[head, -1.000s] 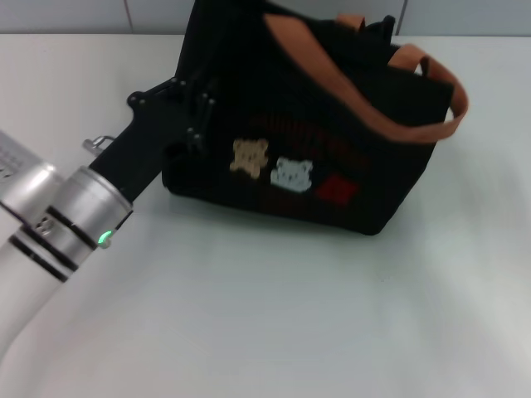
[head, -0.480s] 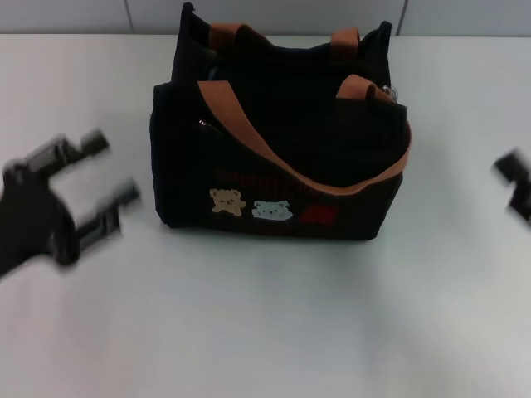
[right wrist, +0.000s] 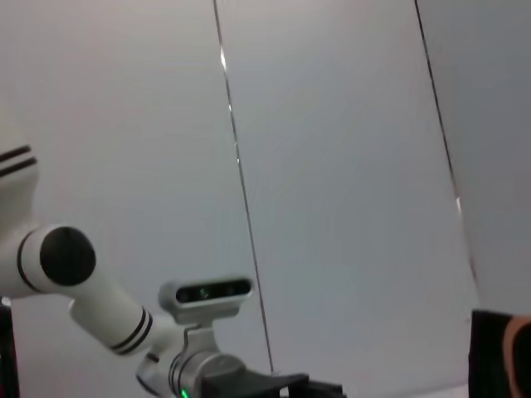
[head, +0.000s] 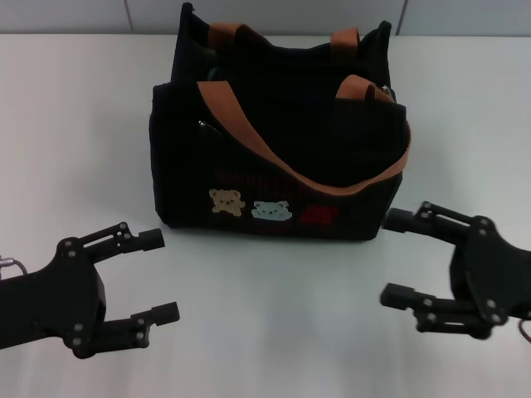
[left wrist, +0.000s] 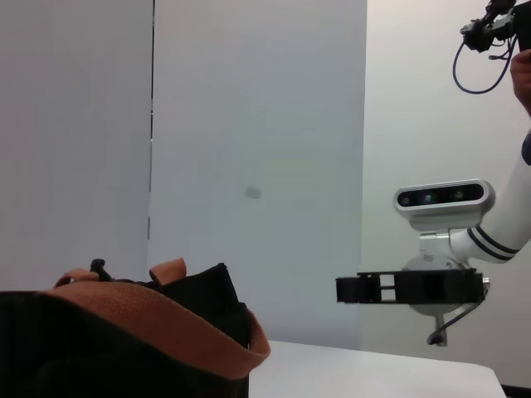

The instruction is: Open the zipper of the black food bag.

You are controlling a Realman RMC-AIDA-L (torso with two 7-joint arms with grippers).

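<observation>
The black food bag (head: 274, 157) stands upright mid-table, with tan-brown handles (head: 249, 141) and bear patches (head: 249, 205) on its near face. Its top is dark; I cannot make out the zipper against the fabric, only a small silver glint (head: 389, 89) at the top right corner. My left gripper (head: 162, 276) hovers open at the near left, apart from the bag. My right gripper (head: 389, 257) is open at the near right, its upper finger close to the bag's lower right corner. The left wrist view shows the bag (left wrist: 124, 356) and the right gripper (left wrist: 406, 288) beyond it.
The white table (head: 274, 332) runs in front of the bag and on both sides. A pale wall (head: 83, 15) rises just behind the bag. A short front-pocket zipper pull (head: 203, 124) sits on the bag's upper left face.
The left arm has let go of the bag's left side and drawn back to the near left. The bag now sits square. The right gripper has come in from the right edge.
</observation>
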